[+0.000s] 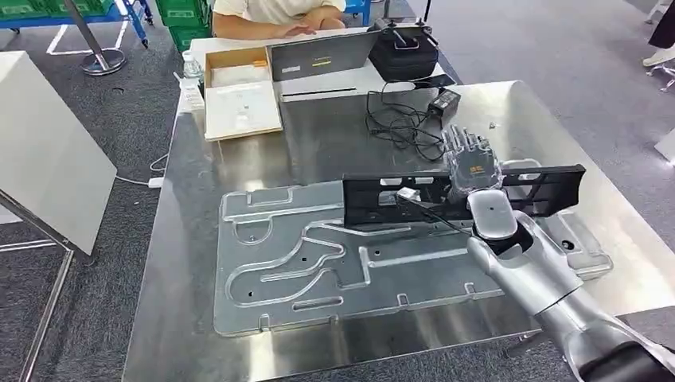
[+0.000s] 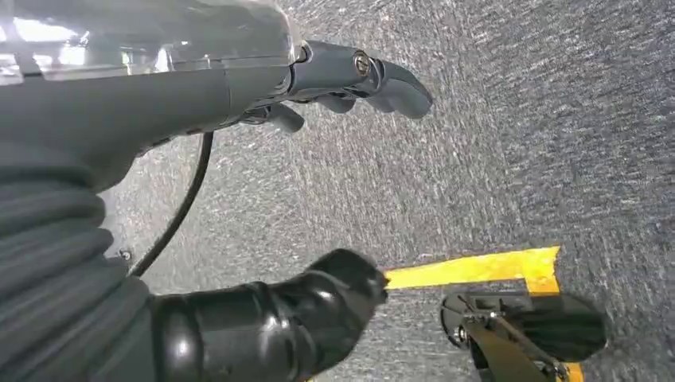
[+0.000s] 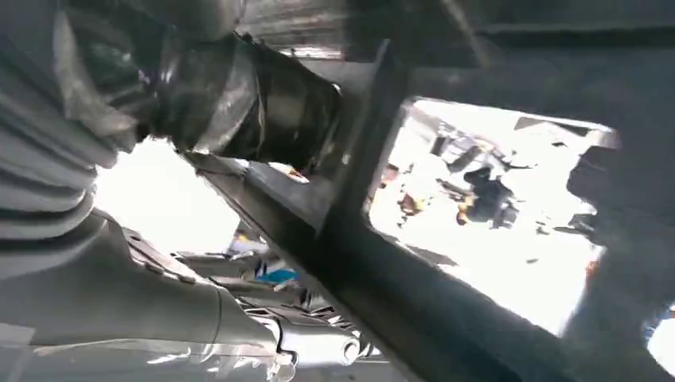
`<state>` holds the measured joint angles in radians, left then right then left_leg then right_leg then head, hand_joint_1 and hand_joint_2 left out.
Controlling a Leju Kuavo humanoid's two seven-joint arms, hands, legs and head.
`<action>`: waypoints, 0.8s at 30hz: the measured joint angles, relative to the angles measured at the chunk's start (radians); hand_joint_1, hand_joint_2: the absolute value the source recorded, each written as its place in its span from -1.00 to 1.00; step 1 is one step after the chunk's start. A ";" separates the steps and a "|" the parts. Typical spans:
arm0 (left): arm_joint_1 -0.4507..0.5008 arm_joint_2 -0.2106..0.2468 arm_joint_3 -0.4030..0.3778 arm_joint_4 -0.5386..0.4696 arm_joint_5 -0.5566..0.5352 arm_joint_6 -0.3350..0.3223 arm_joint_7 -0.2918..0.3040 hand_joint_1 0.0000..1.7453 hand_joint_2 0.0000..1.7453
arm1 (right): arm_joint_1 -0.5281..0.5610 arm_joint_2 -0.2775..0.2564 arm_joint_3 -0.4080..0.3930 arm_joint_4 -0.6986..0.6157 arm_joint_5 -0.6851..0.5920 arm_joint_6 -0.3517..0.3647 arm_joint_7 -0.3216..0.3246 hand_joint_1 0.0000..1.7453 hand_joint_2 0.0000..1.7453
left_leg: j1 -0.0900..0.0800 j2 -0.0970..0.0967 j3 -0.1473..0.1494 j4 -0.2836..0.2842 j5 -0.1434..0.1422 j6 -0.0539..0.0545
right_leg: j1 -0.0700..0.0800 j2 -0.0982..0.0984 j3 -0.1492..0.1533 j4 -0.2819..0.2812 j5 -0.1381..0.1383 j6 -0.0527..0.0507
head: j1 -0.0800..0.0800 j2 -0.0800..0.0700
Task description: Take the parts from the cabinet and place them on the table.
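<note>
My right hand [image 1: 471, 169] is open at the long black frame part [image 1: 414, 197], just above the stamped metal panel [image 1: 318, 270] lying on the steel table [image 1: 199, 334]. Thumb [image 3: 255, 111] is by a frame bar (wrist view is blurry). My left hand [image 2: 318, 199] hangs over grey carpet [image 2: 517, 119], fingers apart, holding nothing. A person [image 1: 278, 16] sits behind a laptop [image 1: 318, 54] at the far edge.

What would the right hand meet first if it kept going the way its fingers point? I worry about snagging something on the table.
Likely the tangled black cable just beyond the right hand, which is open at the black frame part; depth is uncertain.
</note>
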<state>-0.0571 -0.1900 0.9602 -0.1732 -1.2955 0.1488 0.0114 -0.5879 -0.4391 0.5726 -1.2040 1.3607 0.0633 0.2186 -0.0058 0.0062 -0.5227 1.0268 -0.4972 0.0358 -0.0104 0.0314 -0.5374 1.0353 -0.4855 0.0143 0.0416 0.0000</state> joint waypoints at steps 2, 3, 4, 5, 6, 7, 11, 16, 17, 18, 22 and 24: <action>0.001 0.000 0.001 0.000 0.000 0.000 -0.006 -1.00 -1.00 | 0.009 -0.004 -0.012 -0.019 0.006 0.002 0.014 -1.00 -1.00 | 0.000 -0.001 -0.001 0.000 0.000 0.000 | 0.000 -0.001 -0.001 0.000 0.000 0.000 | 0.000 0.000; 0.003 0.000 0.001 0.000 0.000 0.000 -0.008 -1.00 -1.00 | 0.011 -0.012 -0.020 -0.034 0.007 0.013 0.014 -1.00 -1.00 | 0.000 -0.001 -0.001 0.000 0.000 0.000 | 0.000 0.000 -0.002 0.000 0.000 0.000 | 0.000 0.000; 0.003 0.000 0.001 0.000 0.000 0.000 -0.009 -1.00 -1.00 | 0.014 -0.024 -0.029 -0.049 0.003 0.028 0.010 -1.00 -1.00 | 0.000 -0.001 -0.002 0.000 0.000 0.000 | -0.001 0.000 -0.003 0.000 0.000 0.000 | 0.000 0.000; 0.003 0.000 0.001 0.000 0.000 0.000 -0.009 -1.00 -1.00 | 0.018 -0.035 -0.035 -0.062 -0.003 0.039 0.000 -1.00 -1.00 | -0.001 -0.001 -0.003 0.000 0.000 0.000 | -0.001 0.000 -0.005 0.000 0.000 0.000 | 0.000 0.000; 0.003 0.000 0.002 0.000 0.000 -0.001 -0.010 -1.00 -1.00 | 0.018 -0.044 -0.040 -0.069 -0.017 0.049 -0.011 -1.00 -1.00 | -0.001 -0.001 -0.005 0.000 0.000 0.000 | -0.001 -0.001 -0.006 0.000 0.000 0.000 | 0.000 0.000; 0.005 0.000 0.002 0.000 0.000 -0.002 -0.013 -1.00 -1.00 | 0.016 -0.057 -0.052 -0.080 -0.061 0.071 -0.038 -1.00 -1.00 | -0.001 -0.001 -0.007 0.000 0.000 0.001 | -0.002 -0.001 -0.007 0.000 0.000 0.000 | 0.000 0.000; 0.008 0.002 0.009 0.000 0.011 -0.012 -0.028 -1.00 -1.00 | -0.076 -0.155 -0.071 -0.127 -0.426 0.363 -0.137 -1.00 -1.00 | -0.004 -0.002 -0.016 0.000 0.003 0.004 | -0.004 -0.001 -0.015 0.000 0.001 0.002 | -0.001 0.000; 0.009 0.015 0.038 0.000 0.034 -0.026 -0.055 -1.00 -1.00 | -0.479 -0.310 0.020 -0.089 -1.247 0.798 -0.008 -1.00 -1.00 | -0.015 -0.008 -0.044 0.001 0.019 0.011 | -0.016 -0.006 -0.051 0.006 0.011 0.010 | -0.001 0.000; 0.010 0.016 0.042 0.000 0.036 -0.026 -0.056 -1.00 -1.00 | -0.543 -0.332 0.046 -0.086 -1.301 0.775 0.012 -1.00 -1.00 | -0.014 -0.013 -0.045 0.001 0.019 0.011 | -0.015 -0.012 -0.050 0.006 0.011 0.009 | 0.000 0.000; 0.012 0.017 0.044 0.000 0.036 -0.027 -0.056 -1.00 -1.00 | -0.589 -0.352 0.084 -0.085 -1.327 0.741 0.028 -1.00 -1.00 | -0.013 -0.017 -0.045 0.001 0.019 0.011 | -0.013 -0.016 -0.048 0.005 0.010 0.010 | 0.000 0.000; 0.013 0.017 0.051 0.000 0.034 -0.027 -0.057 -1.00 -1.00 | -0.697 -0.414 0.253 -0.086 -1.384 0.650 0.054 -1.00 -1.00 | -0.012 -0.025 -0.046 0.001 0.020 0.011 | -0.013 -0.024 -0.044 0.003 0.009 0.009 | 0.000 0.000; 0.013 0.017 0.053 0.000 0.032 -0.027 -0.057 -1.00 -1.00 | -0.720 -0.428 0.304 -0.085 -1.392 0.643 0.055 -1.00 -1.00 | -0.012 -0.025 -0.046 0.001 0.020 0.011 | -0.013 -0.024 -0.044 0.003 0.009 0.009 | 0.000 0.000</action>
<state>-0.0443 -0.1732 1.0132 -0.1732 -1.2635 0.1221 -0.0458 -1.3084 -0.8674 0.8765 -1.2894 -0.0317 0.7061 0.2739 -0.0179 -0.0184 -0.5682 1.0274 -0.4776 0.0472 -0.0235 0.0078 -0.5819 1.0383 -0.4761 0.0235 0.0412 0.0000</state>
